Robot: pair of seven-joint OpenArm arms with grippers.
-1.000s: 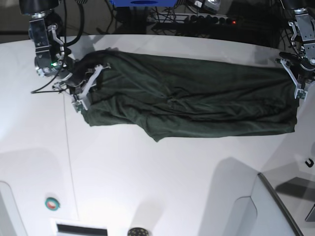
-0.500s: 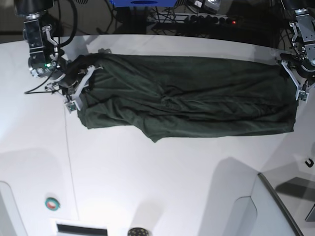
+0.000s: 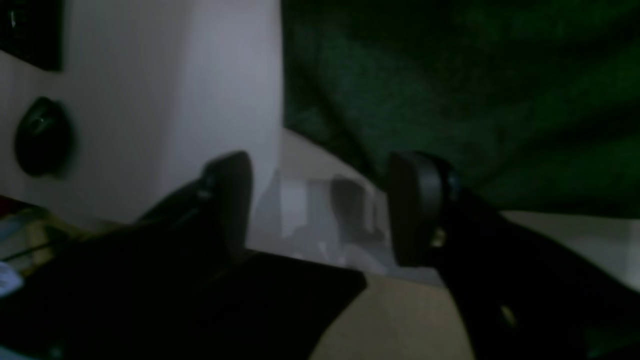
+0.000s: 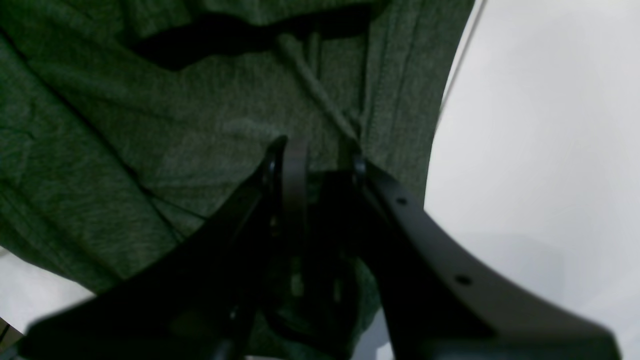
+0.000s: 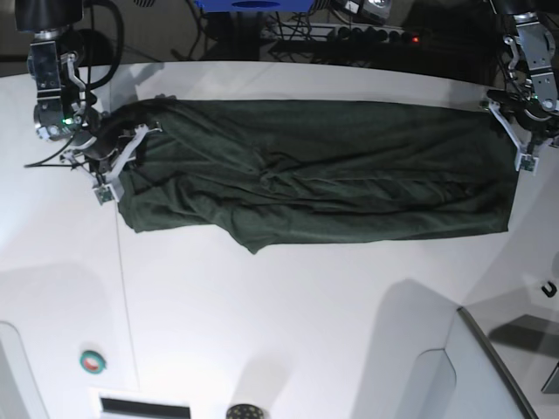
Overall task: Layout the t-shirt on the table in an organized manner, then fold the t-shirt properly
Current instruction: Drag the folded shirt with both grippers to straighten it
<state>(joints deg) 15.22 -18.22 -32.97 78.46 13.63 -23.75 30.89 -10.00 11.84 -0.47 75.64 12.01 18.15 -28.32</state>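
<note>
The dark green t-shirt lies stretched out as a long wrinkled band across the far half of the white table. In the base view my right gripper sits at the shirt's left end. The right wrist view shows it shut on a fold of the t-shirt near a stitched hem. My left gripper hovers at the shirt's right end. In the left wrist view it is open, with only bare table between the fingers, and the t-shirt lies just beyond the tips.
A thin dark seam line runs down the table's left side, with a small green round thing beside it. A raised white panel with a dark edge fills the near right corner. Cables and a power strip lie behind the table.
My right gripper has pulled the shirt's end left, so the whole shirt slid left. My left gripper opened, let go of the right edge and stayed at about the same height.
</note>
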